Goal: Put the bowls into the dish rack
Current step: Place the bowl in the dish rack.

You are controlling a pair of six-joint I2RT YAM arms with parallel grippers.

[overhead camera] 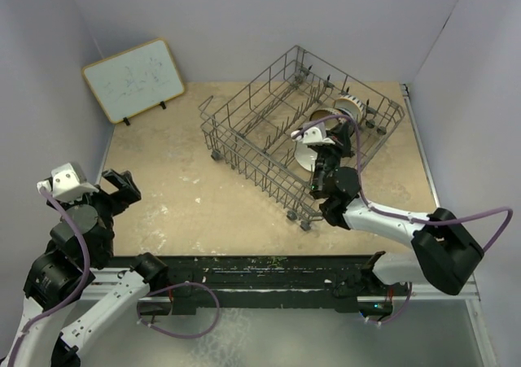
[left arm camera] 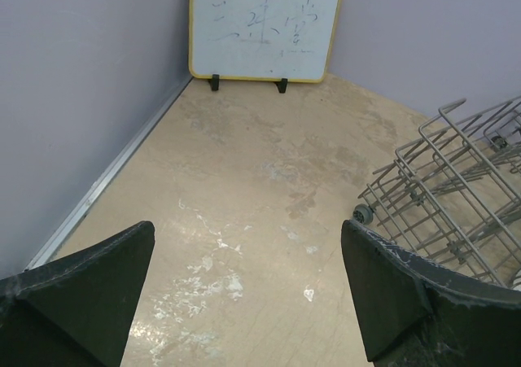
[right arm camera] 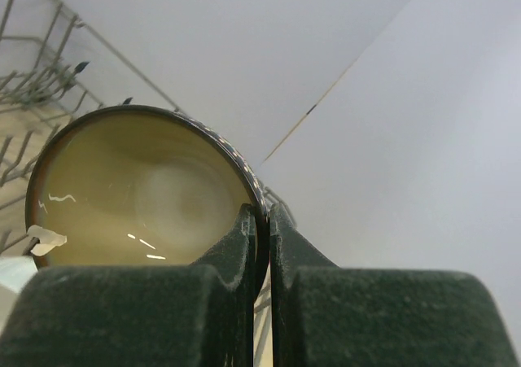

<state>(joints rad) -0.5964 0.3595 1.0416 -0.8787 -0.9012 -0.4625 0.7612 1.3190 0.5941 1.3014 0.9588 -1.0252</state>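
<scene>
The grey wire dish rack stands at the centre right of the table. My right gripper reaches over its right part and is shut on the rim of the brown bowl with a cream inside; the rim is pinched between the fingers. From above, that bowl is held up above the rack. A white bowl stands on edge just left of the gripper, and a black-and-white patterned bowl sits behind. My left gripper hovers open over bare table at the left, nothing between its fingers.
A yellow-framed whiteboard leans against the back left wall, also in the left wrist view. The rack's near left corner and a wheel lie right of my left gripper. Walls close in the table on three sides.
</scene>
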